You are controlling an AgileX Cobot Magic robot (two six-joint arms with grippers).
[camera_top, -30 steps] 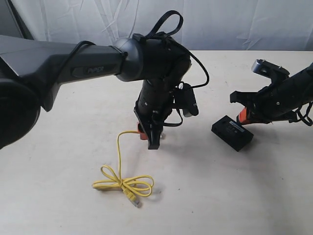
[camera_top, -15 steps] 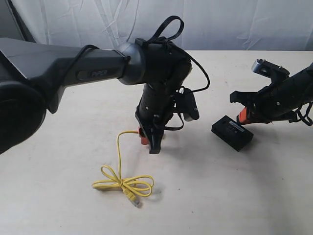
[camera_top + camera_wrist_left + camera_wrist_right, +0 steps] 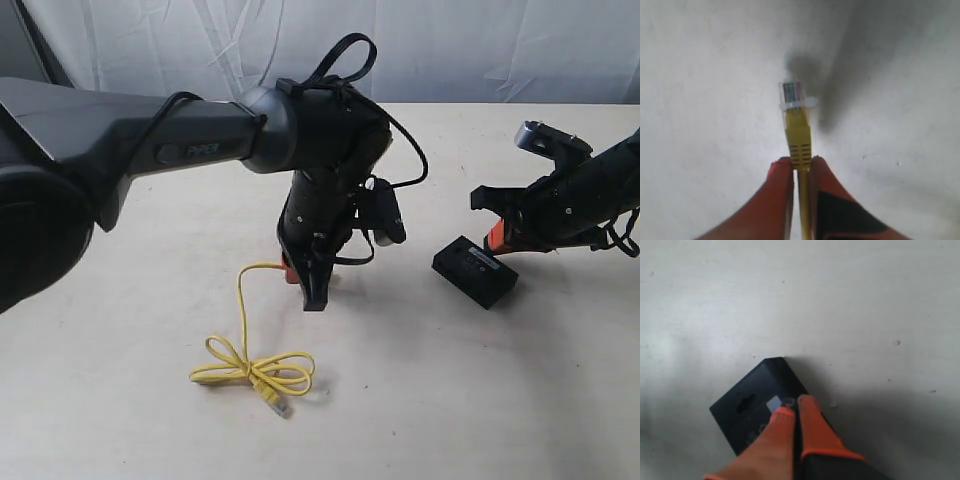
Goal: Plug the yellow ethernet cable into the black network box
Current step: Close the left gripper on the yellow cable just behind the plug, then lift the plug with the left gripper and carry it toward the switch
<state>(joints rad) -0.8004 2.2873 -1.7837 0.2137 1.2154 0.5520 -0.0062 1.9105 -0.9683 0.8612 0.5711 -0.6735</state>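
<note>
Left gripper (image 3: pixel 801 166): the orange fingers (image 3: pixel 781 180) are pinched on the yellow ethernet cable (image 3: pixel 798 136), just behind the ribbed boot. The clear plug (image 3: pixel 791 94) projects past the fingertips over the table (image 3: pixel 700 75). Whether the plug touches the surface cannot be determined.

In the exterior view the left gripper (image 3: pixel 312 292) points down at the table (image 3: pixel 460 400), and the arm's black body hides the grip itself. Only a short yellow stretch shows beside the jaws. From there the yellow ethernet cable (image 3: pixel 243 318) runs towards the camera to a loose knot of loops (image 3: pixel 255 372) lying flat. The second plug (image 3: pixel 276 404) sticks out of the loops, its detail too small to read.

Right gripper (image 3: pixel 796 405): the orange fingers (image 3: pixel 776 432) are pressed together with only a thin dark seam between them, and nothing is seen clamped. Their tips overlie the top of the black network box (image 3: pixel 752 402); contact is not confirmed. The wrist cuts off the near end of the box.

In the exterior view the black network box (image 3: pixel 475 271) lies on the table just beside the right gripper (image 3: pixel 497 238) and well apart from the cable. Its ports are not discernible.
</note>
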